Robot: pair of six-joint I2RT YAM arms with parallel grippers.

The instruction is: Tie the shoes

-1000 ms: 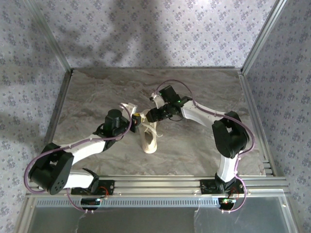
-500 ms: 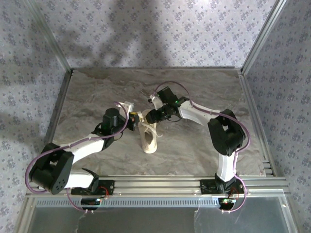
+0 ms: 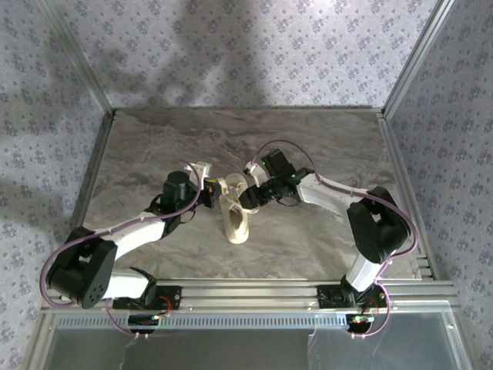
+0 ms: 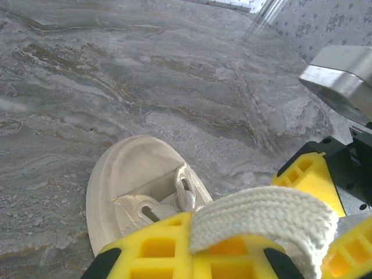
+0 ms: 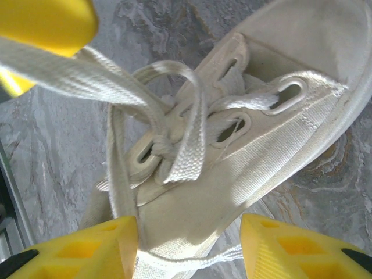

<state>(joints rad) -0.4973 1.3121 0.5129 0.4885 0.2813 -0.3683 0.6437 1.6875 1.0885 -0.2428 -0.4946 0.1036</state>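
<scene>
**Room.** Walls (image 3: 254, 46) papered in a small floral print stand behind and to either side of the sneaker. An aluminium rail (image 3: 254, 291) runs across on its near side.

**Surface.** Grey marbled table (image 3: 323, 146), dull, with veined streaks around the sneaker.

**Arms.** The left arm (image 3: 131, 235) reaches in from the sneaker's left. The right arm (image 3: 339, 196) reaches in from its right.

**Sneaker** (image 3: 236, 222). Cream low-top, sole down near the table's middle, long axis running from the rail side toward the back wall.

**Left gripper** (image 3: 211, 187). Just left of the sneaker's far end, clamped on a flat white lace (image 4: 261, 216). The lace bulges out between the yellow fingers (image 4: 168, 247).

**Right gripper** (image 5: 187, 251). Over the right side of the sneaker's middle, jaws well apart and straddling the upper. Nothing looks pinched between them.

**Lacing.** A crossed knot (image 5: 165, 145) sits over the eyelets, and one strand runs taut up to a yellow finger (image 5: 43, 20) at the frame's corner.

**Hard to make out.**
- From above, the right gripper covers part of the sneaker's middle, so the knot cannot be read there.
- In the left wrist view the fingers cut off the sneaker's near half.
- In the right wrist view its fingers are cropped at the bottom edge, and I cannot tell whether either one touches the canvas.
</scene>
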